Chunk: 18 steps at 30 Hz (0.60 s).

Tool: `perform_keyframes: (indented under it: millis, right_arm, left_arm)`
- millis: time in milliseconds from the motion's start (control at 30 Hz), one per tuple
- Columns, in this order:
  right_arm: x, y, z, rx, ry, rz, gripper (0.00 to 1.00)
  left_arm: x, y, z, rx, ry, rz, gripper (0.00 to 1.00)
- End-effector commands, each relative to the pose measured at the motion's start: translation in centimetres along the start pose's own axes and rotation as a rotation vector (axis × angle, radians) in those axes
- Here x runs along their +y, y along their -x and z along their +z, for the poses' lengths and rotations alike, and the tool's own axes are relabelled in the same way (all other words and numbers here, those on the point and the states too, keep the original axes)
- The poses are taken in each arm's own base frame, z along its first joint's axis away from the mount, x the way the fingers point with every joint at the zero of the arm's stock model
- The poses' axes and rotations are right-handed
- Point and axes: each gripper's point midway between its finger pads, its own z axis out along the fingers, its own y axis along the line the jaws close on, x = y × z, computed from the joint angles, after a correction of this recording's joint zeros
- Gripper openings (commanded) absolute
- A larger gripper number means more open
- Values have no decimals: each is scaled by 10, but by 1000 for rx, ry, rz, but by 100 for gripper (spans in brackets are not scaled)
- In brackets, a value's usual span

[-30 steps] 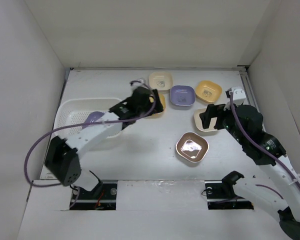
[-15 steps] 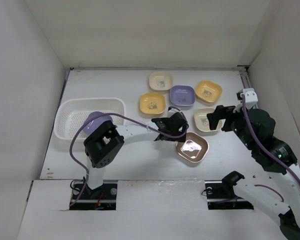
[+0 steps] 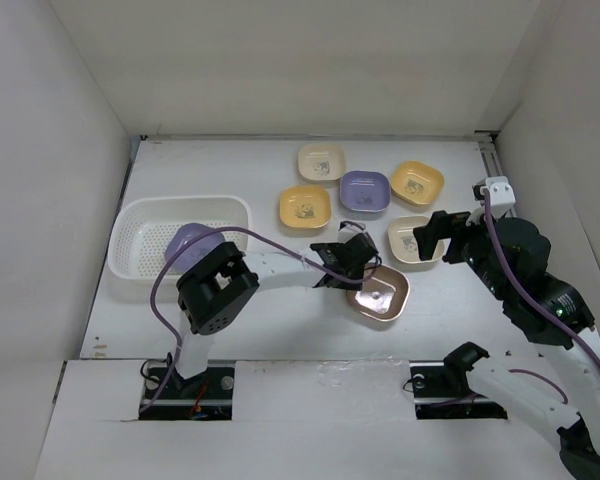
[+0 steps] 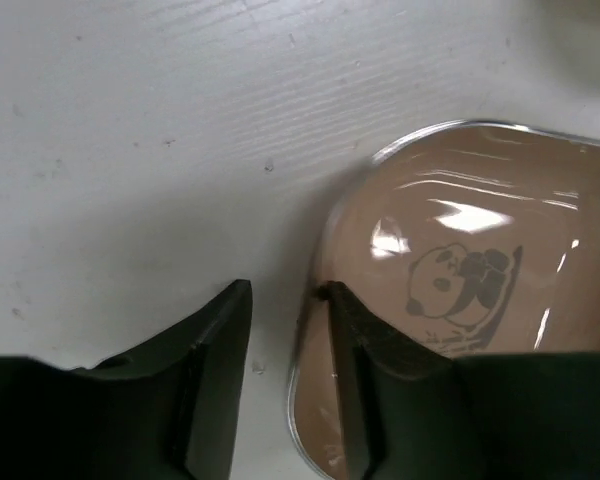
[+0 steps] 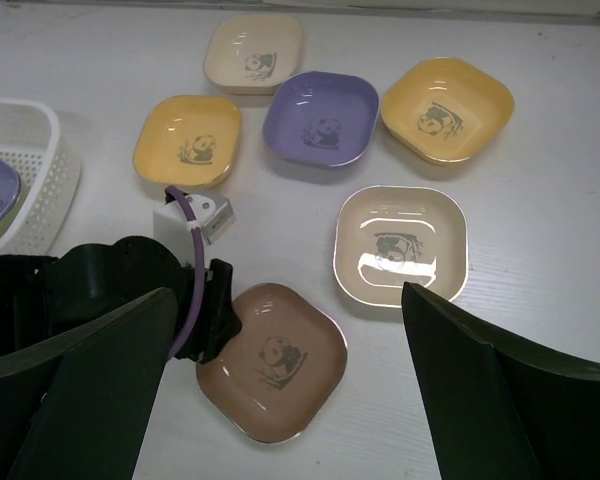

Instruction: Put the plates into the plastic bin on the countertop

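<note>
The brown plate (image 3: 382,296) (image 4: 460,280) (image 5: 275,360) lies on the countertop (image 3: 280,300). My left gripper (image 3: 352,268) (image 4: 283,290) straddles its left rim with narrowed jaws. One finger presses the inside of the rim; the other is outside, with a strip of table showing between it and the rim. My right gripper (image 3: 430,235) (image 5: 285,290) hangs wide open and empty above the beige plate (image 3: 415,240) (image 5: 400,245). The plastic bin (image 3: 130,215) (image 5: 30,130) at the left holds a purple plate (image 3: 190,240).
Further back lie a cream plate (image 3: 321,161), two orange-yellow plates (image 3: 305,206) (image 3: 417,182) and a purple plate (image 3: 365,190). White walls close in the left, right and back. The left arm reaches across the middle of the table.
My left arm came down from above the left orange-yellow plate to the brown plate and narrowed its jaws round the rim; the plate slid slightly left. The right arm drew back a little, then held still.
</note>
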Motion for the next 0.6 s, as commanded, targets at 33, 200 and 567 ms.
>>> perform_keyframes:
  millis: [33, 200, 567]
  right_arm:
    - [3, 16, -2, -54, 14, 4, 100]
    - [-2, 16, -4, -57, -4, 7, 100]
    - [8, 11, 6, -54, 42, 7, 100]
  left_arm:
    - [23, -9, -6, 8, 121, -5, 23]
    - [69, 1, -49, -67, 305, -63, 0]
    - [218, 143, -150, -360, 225, -488, 0]
